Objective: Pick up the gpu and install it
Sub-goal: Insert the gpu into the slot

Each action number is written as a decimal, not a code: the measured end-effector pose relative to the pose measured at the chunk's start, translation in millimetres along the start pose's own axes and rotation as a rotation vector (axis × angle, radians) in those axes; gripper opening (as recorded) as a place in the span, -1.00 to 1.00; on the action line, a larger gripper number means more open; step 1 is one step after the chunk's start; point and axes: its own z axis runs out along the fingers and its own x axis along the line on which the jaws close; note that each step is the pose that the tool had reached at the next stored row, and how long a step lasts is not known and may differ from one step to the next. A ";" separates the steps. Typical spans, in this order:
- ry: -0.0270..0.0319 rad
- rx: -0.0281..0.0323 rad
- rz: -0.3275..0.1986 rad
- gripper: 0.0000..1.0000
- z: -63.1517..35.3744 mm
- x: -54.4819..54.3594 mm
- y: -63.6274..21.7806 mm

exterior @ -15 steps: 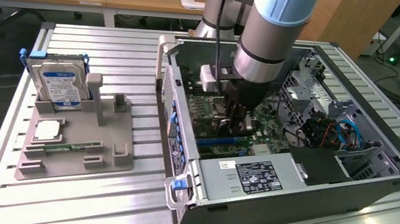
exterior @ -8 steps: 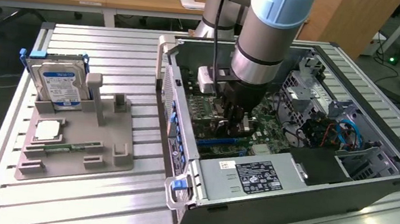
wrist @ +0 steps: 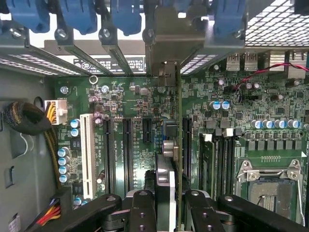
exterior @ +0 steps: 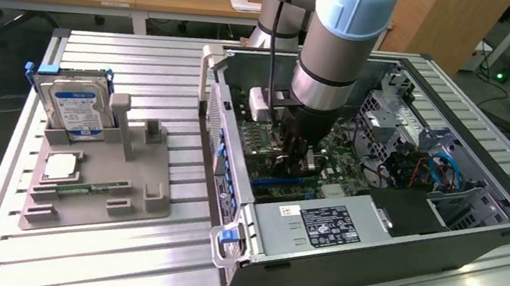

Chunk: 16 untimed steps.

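Wrist view: my pincer (wrist: 170, 205) pinched the gpu (wrist: 179, 145) edge-on above the motherboard (wrist: 130, 104) slots; seating demanded straight downward alignment.

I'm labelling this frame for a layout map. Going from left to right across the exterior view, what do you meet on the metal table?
Hard drive standing in the grey holder → computer case with the hand inside it, holding the gpu.
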 end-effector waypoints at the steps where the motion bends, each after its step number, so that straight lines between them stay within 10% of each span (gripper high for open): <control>1: 0.0001 -0.0001 0.000 -0.44 0.1 0.0 0.1; 10: 0.0010 -0.0013 0.000 -0.44 0.3 -0.1 0.1; 16: 0.0135 -0.0030 0.002 -0.44 0.4 -1.1 -2.5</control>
